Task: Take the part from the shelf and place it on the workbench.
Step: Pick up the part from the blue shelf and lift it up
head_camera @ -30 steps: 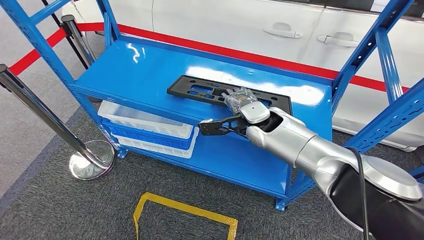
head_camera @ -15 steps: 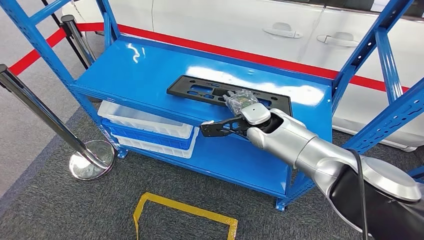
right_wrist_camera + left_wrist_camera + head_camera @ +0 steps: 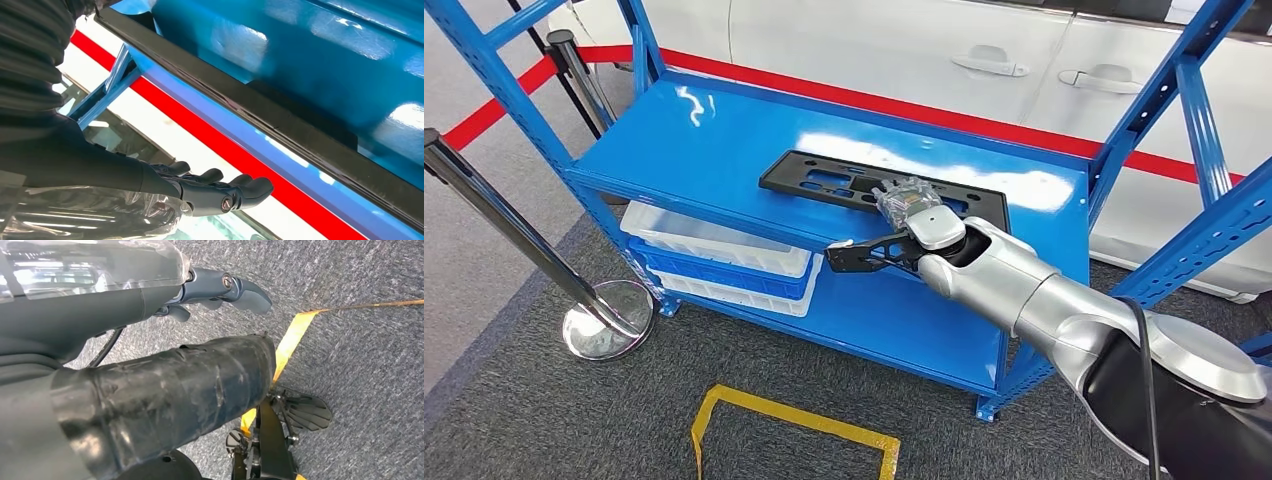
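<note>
The black flat part, a long plate with cut-outs, lies on the top board of the blue shelf. My right hand reaches over the part's near right portion, fingers stretched above it and the black wrist-camera bracket sticking out in front of the shelf's edge. In the right wrist view the part's long dark edge runs across, and the fingers lie straight, apart from it, holding nothing. My left hand hangs over the carpet with nothing in it.
White and blue trays are stacked on the lower board. A chrome stanchion stands at the left, and yellow floor tape lies in front. A white car stands behind the shelf. Blue uprights flank the right side.
My right hand has stayed still at the part's near edge. The part has stayed where it was.
</note>
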`<state>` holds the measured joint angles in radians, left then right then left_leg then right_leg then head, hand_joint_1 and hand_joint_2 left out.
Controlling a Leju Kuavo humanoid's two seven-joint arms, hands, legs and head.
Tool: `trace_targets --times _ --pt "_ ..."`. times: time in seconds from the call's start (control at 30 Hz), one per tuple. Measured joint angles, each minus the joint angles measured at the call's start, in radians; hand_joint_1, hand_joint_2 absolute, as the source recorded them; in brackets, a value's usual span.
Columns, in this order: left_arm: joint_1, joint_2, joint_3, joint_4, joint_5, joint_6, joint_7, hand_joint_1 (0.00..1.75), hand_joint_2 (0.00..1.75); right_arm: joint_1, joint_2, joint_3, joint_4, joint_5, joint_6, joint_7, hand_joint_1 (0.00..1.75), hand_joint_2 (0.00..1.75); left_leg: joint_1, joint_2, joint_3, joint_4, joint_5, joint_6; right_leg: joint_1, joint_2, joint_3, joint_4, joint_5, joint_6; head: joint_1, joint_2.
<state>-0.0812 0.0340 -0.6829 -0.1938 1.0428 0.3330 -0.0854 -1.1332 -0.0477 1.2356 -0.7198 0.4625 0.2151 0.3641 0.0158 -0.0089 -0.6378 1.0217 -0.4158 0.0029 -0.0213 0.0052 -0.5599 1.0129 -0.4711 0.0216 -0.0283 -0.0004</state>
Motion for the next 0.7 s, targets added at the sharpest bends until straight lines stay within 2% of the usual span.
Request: trace_targets --times 0.17,0.23,0.3,0.37,0.4,0.43,0.47,0.53,0.57,0.63,0.7 --pt "0.0 0.001 -0.005 0.0 -0.001 0.0 0.001 0.0 0.0 -0.001 0.0 0.0 0.0 0.002 -0.006 0.001 0.0 1.75 -0.005 -0.001 0.0 0.004 -0.005 0.01 -0.005 0.0 0.003 -0.003 -0.002 0.012 0.0 0.0" --pt "0.0 0.001 -0.005 0.0 -0.001 0.0 0.001 0.0 0.0 -0.003 -0.001 0.0 -0.001 0.002 -0.007 0.002 0.0 1.75 0.0 0.001 0.009 -0.008 -0.003 0.018 -0.007 -0.001 0.001 0.007 -0.01 0.018 0.001 0.0" --pt "-0.001 0.001 -0.006 0.0 -0.002 0.0 0.001 0.0 0.0 -0.007 -0.002 -0.001 -0.001 0.004 -0.009 0.003 0.0 1.75 0.005 0.005 0.02 -0.021 0.0 0.027 -0.007 -0.001 -0.035 0.082 -0.05 0.019 0.004 0.0" --pt "-0.001 0.001 -0.007 0.0 -0.003 0.0 0.002 0.0 0.0 -0.007 -0.004 -0.001 -0.001 0.005 -0.01 0.004 0.0 1.75 0.004 0.006 0.022 -0.022 -0.002 0.03 -0.005 -0.001 -0.107 0.214 -0.103 0.019 0.005 0.0" --pt "-0.002 0.001 -0.008 0.0 -0.003 0.0 0.002 0.0 0.0 -0.003 -0.005 -0.001 -0.001 0.005 -0.01 0.005 0.0 1.75 0.004 0.006 0.023 -0.021 -0.004 0.03 -0.005 -0.001 -0.137 0.262 -0.112 0.019 0.006 0.0" --pt "-0.002 0.001 -0.008 0.0 -0.003 0.0 0.003 0.0 0.0 0.0 -0.006 -0.001 0.0 0.005 -0.01 0.005 0.0 1.75 0.004 0.005 0.024 -0.02 -0.006 0.029 -0.006 -0.002 -0.153 0.278 -0.102 0.019 0.006 0.0" --pt "-0.001 0.001 -0.008 0.0 -0.003 0.001 0.003 0.0 0.0 0.001 -0.006 -0.001 0.0 0.005 -0.01 0.005 0.0 1.75 0.005 0.004 0.026 -0.018 -0.008 0.026 -0.007 -0.002 -0.149 0.253 -0.072 0.017 0.006 0.0" --pt "0.001 0.001 -0.008 0.0 -0.003 0.001 0.005 0.0 0.0 0.001 -0.008 -0.001 0.0 0.006 -0.01 0.005 0.0 1.75 0.008 0.002 0.031 -0.012 -0.016 0.018 -0.007 -0.002 -0.103 0.133 0.005 0.012 0.006 0.0" --pt "0.001 0.001 -0.008 0.0 -0.003 0.001 0.005 0.0 0.0 -0.001 -0.009 -0.001 0.0 0.006 -0.01 0.005 0.0 1.75 0.007 0.001 0.032 -0.009 -0.02 0.012 -0.005 -0.002 -0.08 0.078 0.029 0.009 0.006 0.0" --pt "0.0 0.001 -0.009 0.0 -0.003 0.001 0.006 0.0 0.0 -0.001 -0.01 -0.001 -0.001 0.007 -0.009 0.006 0.0 1.75 0.006 0.001 0.028 -0.006 -0.022 -0.001 0.002 0.0 -0.06 0.029 0.036 -0.001 0.006 0.0" --pt "-0.001 0.0 -0.01 0.0 -0.003 0.002 0.007 0.0 0.0 0.0 -0.01 -0.001 -0.002 0.009 -0.009 0.006 0.0 1.75 0.007 0.002 0.028 -0.01 -0.02 -0.013 0.007 0.002 -0.058 0.024 0.032 -0.013 0.005 0.0"
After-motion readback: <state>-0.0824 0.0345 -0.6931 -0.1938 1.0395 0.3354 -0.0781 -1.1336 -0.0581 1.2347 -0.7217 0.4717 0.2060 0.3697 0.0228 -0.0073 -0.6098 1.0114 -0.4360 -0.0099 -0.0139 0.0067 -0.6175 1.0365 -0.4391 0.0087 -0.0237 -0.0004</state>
